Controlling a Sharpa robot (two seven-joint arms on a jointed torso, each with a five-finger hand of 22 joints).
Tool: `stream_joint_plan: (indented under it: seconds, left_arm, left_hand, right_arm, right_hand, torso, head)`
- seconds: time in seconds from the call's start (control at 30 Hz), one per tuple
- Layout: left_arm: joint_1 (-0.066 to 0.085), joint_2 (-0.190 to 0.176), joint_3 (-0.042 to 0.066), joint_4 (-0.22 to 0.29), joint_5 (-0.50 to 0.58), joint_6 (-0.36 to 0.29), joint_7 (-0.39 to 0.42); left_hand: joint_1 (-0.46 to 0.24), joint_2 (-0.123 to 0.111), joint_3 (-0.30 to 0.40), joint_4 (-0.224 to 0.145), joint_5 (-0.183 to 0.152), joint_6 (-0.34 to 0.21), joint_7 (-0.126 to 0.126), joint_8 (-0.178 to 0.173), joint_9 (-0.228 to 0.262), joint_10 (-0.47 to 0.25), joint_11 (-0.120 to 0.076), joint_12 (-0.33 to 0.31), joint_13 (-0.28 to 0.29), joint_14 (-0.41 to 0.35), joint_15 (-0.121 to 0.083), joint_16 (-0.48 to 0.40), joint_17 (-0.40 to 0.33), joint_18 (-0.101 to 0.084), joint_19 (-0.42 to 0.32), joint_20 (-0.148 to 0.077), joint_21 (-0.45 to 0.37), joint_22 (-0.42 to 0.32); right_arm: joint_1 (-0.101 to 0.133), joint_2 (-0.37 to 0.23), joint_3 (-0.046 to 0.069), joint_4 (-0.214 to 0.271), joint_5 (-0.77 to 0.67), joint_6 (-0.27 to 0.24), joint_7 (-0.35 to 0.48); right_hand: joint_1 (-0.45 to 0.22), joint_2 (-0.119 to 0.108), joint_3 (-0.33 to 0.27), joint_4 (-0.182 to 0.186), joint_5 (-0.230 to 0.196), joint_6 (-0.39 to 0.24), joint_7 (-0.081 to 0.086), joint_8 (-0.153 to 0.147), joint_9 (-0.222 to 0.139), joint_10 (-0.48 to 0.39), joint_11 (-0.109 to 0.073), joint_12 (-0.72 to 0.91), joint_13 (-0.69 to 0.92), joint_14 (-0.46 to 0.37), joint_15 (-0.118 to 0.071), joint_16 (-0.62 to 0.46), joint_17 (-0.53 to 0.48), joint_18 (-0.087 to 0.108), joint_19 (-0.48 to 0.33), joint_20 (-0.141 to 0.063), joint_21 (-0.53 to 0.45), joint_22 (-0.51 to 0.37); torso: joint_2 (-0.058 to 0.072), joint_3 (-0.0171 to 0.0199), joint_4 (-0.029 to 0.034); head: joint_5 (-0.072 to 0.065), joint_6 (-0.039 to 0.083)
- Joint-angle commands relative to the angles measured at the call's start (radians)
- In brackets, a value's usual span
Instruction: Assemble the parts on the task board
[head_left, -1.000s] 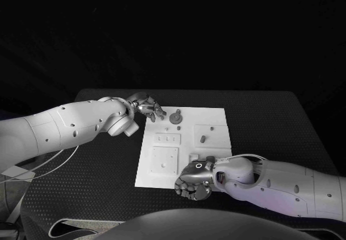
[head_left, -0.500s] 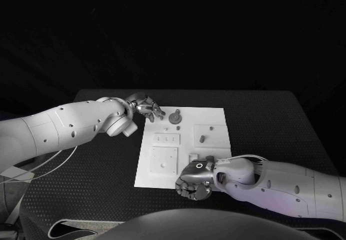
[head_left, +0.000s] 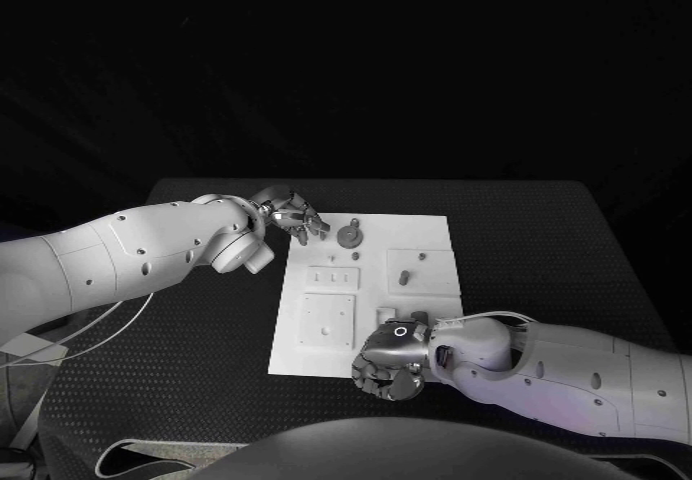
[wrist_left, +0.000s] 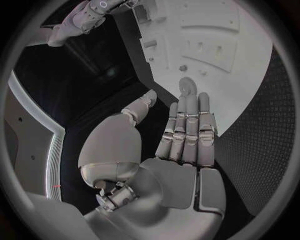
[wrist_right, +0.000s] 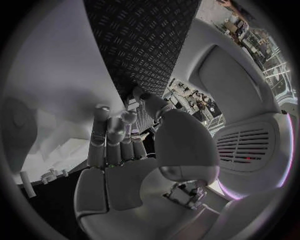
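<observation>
A: White task board (head_left: 433, 228) mid black table (head_left: 577, 240), long side running away from robot. Holds raised square panels, a row of small slots, a few small grey parts. Round gear-like part (head_left: 352, 238) near far-left corner, small peg (head_left: 408, 277) upright in sq. panel on right half.

B: Left hand (head_left: 296, 215)?

A: At board's far-left corner, just beside gear part. Fingers (wrist_left: 187, 125) straight and pressed side by side per left wrist view, thumb apart; nothing held. Tips over board edge close to gear-like part (wrist_left: 187, 86); hovering, not touching.

B: Right hand (head_left: 387, 360)?

A: At board's near edge, right of ctr. Knuckles up, fingers curled down over edge in head view. Right wrist view: fingers (wrist_right: 109, 135) close together, tips against or just off white board (wrist_right: 50, 75); can't tell which. Nothing seen betw. thumb and fingers, but underside hidden, so grip can't be confirmed.

B: Other parts?

A: Small pieces by slot row (head_left: 335, 277), too small to ID.
</observation>
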Motion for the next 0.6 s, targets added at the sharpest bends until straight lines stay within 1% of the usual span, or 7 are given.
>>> stream_joint_plan:
  seconds: [0.03, 0.2, 0.5, 0.6]
  left_arm:
    - [0.000, 0.001, 0.001, 0.002, 0.006, 0.010, 0.007]
    - [0.000, 0.000, 0.001, 0.001, 0.007, 0.013, 0.006]
    - [0.000, -0.002, 0.001, 0.002, 0.008, 0.019, 0.006]
    - [0.000, -0.002, 0.001, 0.002, 0.008, 0.019, 0.005]
  left_hand:
    - [-0.002, 0.006, -0.007, 0.001, -0.004, -0.003, 0.002, 0.006, -0.002, 0.007, -0.003, -0.006, -0.001, 0.004, -0.001, -0.005, 0.001, 0.014, 0.004, 0.000, -0.005, -0.001]
    - [-0.002, 0.006, -0.008, 0.001, -0.004, -0.003, 0.002, 0.006, -0.002, 0.007, -0.003, -0.007, -0.001, 0.005, -0.001, -0.005, 0.002, 0.014, 0.004, 0.000, -0.005, -0.002]
    - [-0.003, 0.006, -0.009, 0.001, -0.004, -0.004, 0.002, 0.006, -0.002, 0.007, -0.002, -0.008, -0.002, 0.005, -0.001, -0.007, 0.003, 0.014, 0.004, 0.000, -0.005, -0.002]
    - [-0.003, 0.006, -0.009, 0.001, -0.004, -0.004, 0.002, 0.006, -0.003, 0.007, -0.002, -0.009, -0.002, 0.004, -0.001, -0.007, 0.004, 0.014, 0.004, 0.000, -0.006, -0.002]
  right_arm:
    - [0.001, -0.014, 0.001, 0.003, -0.011, -0.009, -0.034]
    - [0.003, -0.033, 0.001, 0.030, 0.008, -0.015, -0.036]
    - [0.027, -0.059, 0.002, 0.065, 0.031, -0.053, -0.050]
    - [0.034, -0.066, 0.005, 0.072, 0.039, -0.069, -0.059]
  right_hand:
    - [-0.015, 0.000, 0.001, 0.006, 0.002, 0.059, 0.047, 0.003, 0.002, 0.003, 0.000, 0.005, -0.003, 0.009, 0.001, 0.004, -0.002, -0.001, 0.009, 0.000, 0.003, 0.016]
    - [-0.020, -0.001, 0.002, 0.006, 0.002, 0.059, 0.047, 0.000, 0.002, 0.002, -0.001, 0.006, -0.006, 0.010, 0.001, 0.004, -0.002, -0.001, 0.010, -0.001, 0.003, 0.016]
    - [-0.026, -0.005, 0.004, 0.005, 0.002, 0.053, 0.049, -0.009, 0.000, 0.001, 0.000, 0.009, -0.012, 0.010, 0.001, 0.004, -0.004, -0.001, 0.011, -0.002, 0.002, 0.016]
    - [-0.028, -0.007, 0.005, 0.006, 0.002, 0.053, 0.049, -0.010, -0.001, 0.000, 0.001, 0.010, -0.014, 0.010, 0.001, 0.004, -0.004, -0.001, 0.012, -0.002, 0.002, 0.015]
  torso:
    - [0.000, 0.0003, -0.0001]
    - [-0.001, 0.0000, -0.0011]
    - [0.000, -0.0007, 0.0001]
    - [0.000, -0.0009, -0.0001]
  head:
    - [-0.001, 0.000]
    - [-0.003, 0.000]
    - [-0.006, 0.000]
    - [-0.006, 0.000]
